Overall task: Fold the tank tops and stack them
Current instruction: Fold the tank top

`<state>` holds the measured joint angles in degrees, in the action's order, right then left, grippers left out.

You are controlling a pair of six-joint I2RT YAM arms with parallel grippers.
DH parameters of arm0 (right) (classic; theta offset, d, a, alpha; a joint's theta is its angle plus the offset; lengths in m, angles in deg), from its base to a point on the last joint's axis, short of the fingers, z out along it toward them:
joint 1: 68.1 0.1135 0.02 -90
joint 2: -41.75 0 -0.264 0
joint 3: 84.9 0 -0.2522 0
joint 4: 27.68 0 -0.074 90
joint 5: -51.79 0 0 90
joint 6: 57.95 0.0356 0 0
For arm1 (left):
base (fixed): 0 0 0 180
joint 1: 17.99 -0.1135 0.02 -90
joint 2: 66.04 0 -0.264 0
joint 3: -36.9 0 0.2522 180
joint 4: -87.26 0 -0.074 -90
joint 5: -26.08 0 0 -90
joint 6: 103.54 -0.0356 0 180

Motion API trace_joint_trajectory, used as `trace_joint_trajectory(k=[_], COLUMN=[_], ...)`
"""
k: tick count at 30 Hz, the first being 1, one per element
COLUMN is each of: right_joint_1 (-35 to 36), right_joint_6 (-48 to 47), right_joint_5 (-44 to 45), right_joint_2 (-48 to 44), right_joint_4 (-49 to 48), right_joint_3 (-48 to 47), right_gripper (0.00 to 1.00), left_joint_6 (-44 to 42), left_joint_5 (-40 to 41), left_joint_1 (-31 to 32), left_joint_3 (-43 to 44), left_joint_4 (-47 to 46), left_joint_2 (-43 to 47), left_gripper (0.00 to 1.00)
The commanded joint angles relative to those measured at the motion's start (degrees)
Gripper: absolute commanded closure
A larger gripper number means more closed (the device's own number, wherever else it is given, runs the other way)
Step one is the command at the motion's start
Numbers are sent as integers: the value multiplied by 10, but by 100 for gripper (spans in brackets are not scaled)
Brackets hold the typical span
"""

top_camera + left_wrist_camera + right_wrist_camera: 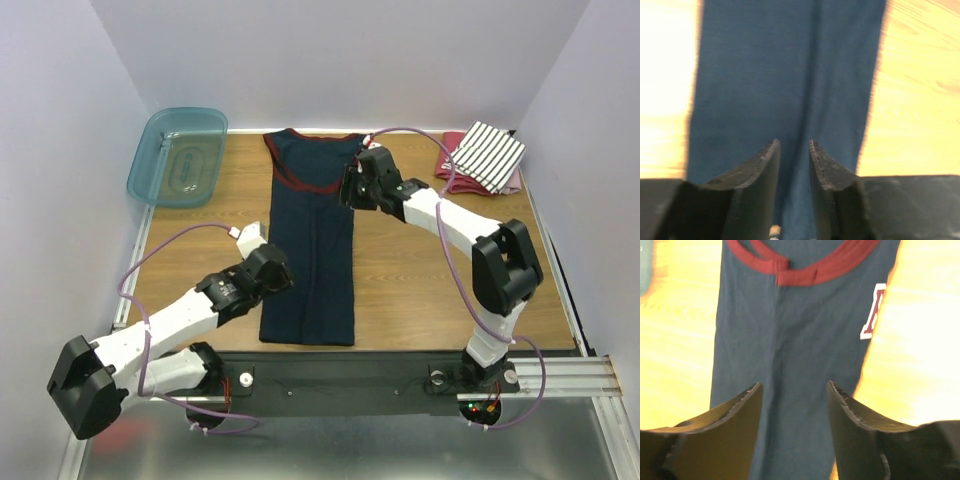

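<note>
Navy tank top [312,240]: narrow strip, flat on bench [420,290]. Striped tank top [492,155]: folded, far right corner. Left jaws, right jaws: spread, over Navy tank top.

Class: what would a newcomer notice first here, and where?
A navy tank top, folded into a long narrow strip, runs down the middle of the table. The striped tank top lies folded at the far right corner, and a teal bin sits at the far left.
</note>
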<state>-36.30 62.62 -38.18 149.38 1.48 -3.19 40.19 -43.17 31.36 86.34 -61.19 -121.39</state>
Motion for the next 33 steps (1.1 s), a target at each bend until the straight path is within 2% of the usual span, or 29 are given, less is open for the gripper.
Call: trace_joint_trajectory(k=[1, 2, 4, 5, 6, 7, 9, 10, 11, 13, 19, 25, 29, 33], right_joint_1=[12, 11, 8, 7, 6, 5, -9, -9, -21, -39, -74, -97, -119, -125], right_joint_6=[-4, -8, -22, -25, -34, -38, -36, -32, -30, -30, -63, -90, -101, -118], right_joint_5=[57, 67, 62, 66, 74, 75, 81, 80, 80, 82, 59, 61, 48, 51], right_joint_2=[-30, -25, 1, 13, 51, 70, 120, 120, 142, 158, 223, 299, 344, 382], right_joint_4=[-41, -40, -41, -43, -43, -42, -30, -30, -25, -23, -6, 18, 36, 44], right_joint_3=[89, 87, 56, 38, -2, -24, -68, -69, -81, -89, -159, -259, -332, -407], right_gripper=[39, 39, 39, 42, 43, 44, 44, 44, 44, 44, 43, 43, 42, 41], left_joint_6=[-66, -80, -114, -139, -160, -160, -195, -205, -219, -226, -263, -292, -300, -295], left_joint_5=[-31, -41, -63, -62, -62, -62, -42, -35, -31, -22, -39, -69, -81, -95], left_joint_1=[-77, -123, -164, -196, -211, -225, -246, -254, -260, -269, -286, -297, -305, -317], left_joint_3=[-12, -4, 25, 65, 109, 109, 212, 213, 264, 316, 423, 522, 648, 731], left_joint_4=[-58, -70, -111, -117, -127, -137, -130, -122, -115, -107, -111, -110, -74, -52], left_joint_2=[-16, -31, -70, -119, -145, -172, -263, -294, -352, -396, -547, -649, -741, -791], left_gripper=[56, 56, 56, 57, 58, 59, 60, 62, 63, 63, 64, 64, 65, 65])
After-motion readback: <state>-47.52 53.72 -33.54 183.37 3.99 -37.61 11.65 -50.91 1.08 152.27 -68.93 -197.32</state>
